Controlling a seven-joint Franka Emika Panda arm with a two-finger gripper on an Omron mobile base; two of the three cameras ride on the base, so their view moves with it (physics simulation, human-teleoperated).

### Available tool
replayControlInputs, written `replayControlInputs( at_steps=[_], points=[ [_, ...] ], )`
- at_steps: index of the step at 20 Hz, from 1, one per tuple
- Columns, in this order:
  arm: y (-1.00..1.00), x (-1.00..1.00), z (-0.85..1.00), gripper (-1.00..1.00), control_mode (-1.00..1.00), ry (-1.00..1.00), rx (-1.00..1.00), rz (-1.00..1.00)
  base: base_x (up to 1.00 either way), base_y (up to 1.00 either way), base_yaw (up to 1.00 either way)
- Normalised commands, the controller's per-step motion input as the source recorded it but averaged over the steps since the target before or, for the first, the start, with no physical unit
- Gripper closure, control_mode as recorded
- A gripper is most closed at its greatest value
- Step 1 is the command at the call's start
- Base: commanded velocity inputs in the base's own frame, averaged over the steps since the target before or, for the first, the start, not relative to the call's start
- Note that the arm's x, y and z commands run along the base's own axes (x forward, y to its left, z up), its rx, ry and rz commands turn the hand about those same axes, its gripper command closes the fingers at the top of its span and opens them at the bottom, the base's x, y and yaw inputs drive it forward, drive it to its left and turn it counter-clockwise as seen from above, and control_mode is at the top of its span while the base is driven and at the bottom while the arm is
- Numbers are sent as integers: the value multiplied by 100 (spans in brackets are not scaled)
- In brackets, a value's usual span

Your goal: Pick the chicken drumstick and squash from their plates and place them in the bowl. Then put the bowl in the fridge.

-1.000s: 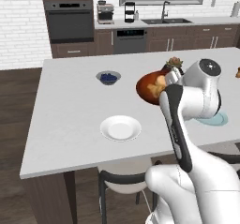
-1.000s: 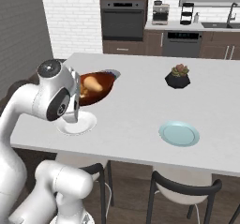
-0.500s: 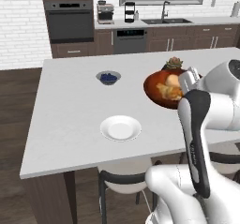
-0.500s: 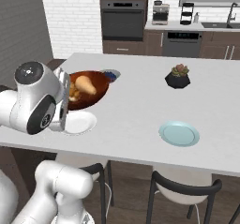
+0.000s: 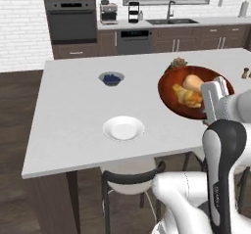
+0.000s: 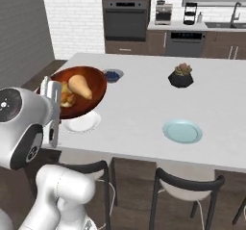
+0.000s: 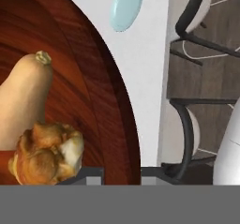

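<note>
Bowl [image 5: 177, 99], dark reddish wood, is lifted clear of the counter [image 5: 78, 115] and tilted, with its inside facing the base cameras. The gripper [image 5: 214, 101] is clamped shut on the near rim; in the hand view its dark fingertips sit on either side of that rim at the bottom edge.

Squash [image 5: 193, 82] lies inside the bowl, pale tan, stem end pointing away from the rim held by the gripper. Chicken drumstick [image 5: 188, 97] lies just beside it, touching it, closer to the held rim. In the hand view the drumstick [image 7: 46, 153] is low in the bowl and the squash [image 7: 22, 104] runs up past it.

White plate [image 5: 123, 128] rests flat on the counter near its front edge; in the right base view the raised bowl [image 6: 93, 87] overlaps part of it. Blue-green plate [image 6: 182, 131] rests flat towards the other end of the counter, well apart from the white one.

Small grey bowl of berries [image 5: 111, 78] sits farther back on the counter. Black plant pot [image 6: 181, 76] stands on the far part of the counter. Dark stools [image 6: 185, 195] are tucked under the near edge. Wall oven [image 5: 72, 21] stands against the back wall.
</note>
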Motion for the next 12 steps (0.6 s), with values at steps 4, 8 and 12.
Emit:
replayControlInputs(
  at_steps=[4, 8, 12],
  points=[
    [0, 0, 0, 100, 100, 0, 0, 0, -82, -69, -9],
    [0, 0, 0, 100, 100, 0, 0, 0, -62, -92, -21],
    [0, 0, 0, 100, 100, 0, 0, 0, -26, -54, -62]
  ],
)
